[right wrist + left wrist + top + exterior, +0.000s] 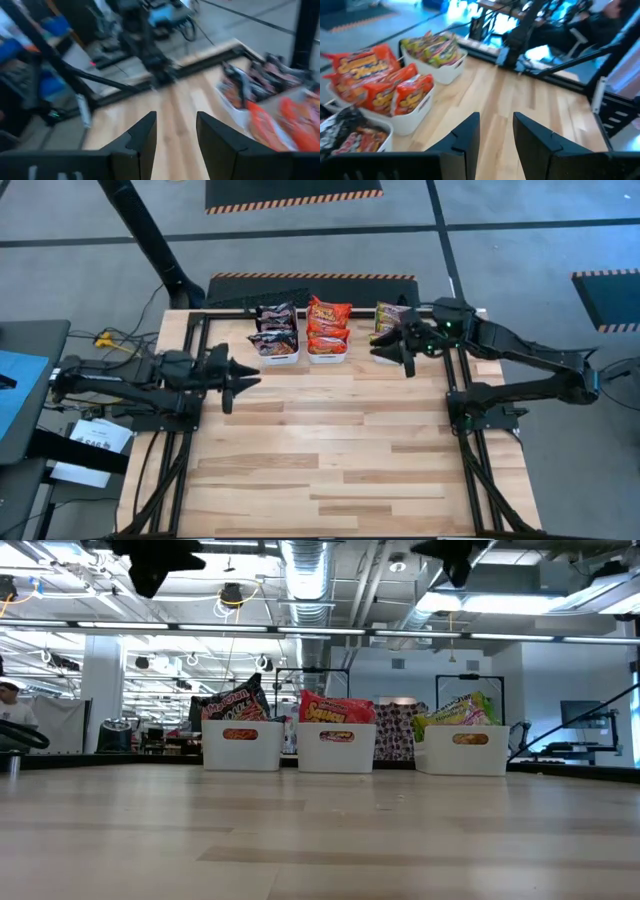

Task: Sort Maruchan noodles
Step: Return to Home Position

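Noodles (328,320) sat colour-sorted in white bins (327,361) at twelve o'clock, so the left pincer (245,380) at nine and right pincer (390,352) at two hung parted, empty.

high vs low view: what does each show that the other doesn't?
High only: left tool open above the left of the table, right tool open at the right bin. Low only: the bins' front handle holes, the room behind, a person at its left edge. Both: three white bins in a row: black packs left, red packs middle, green packs right.
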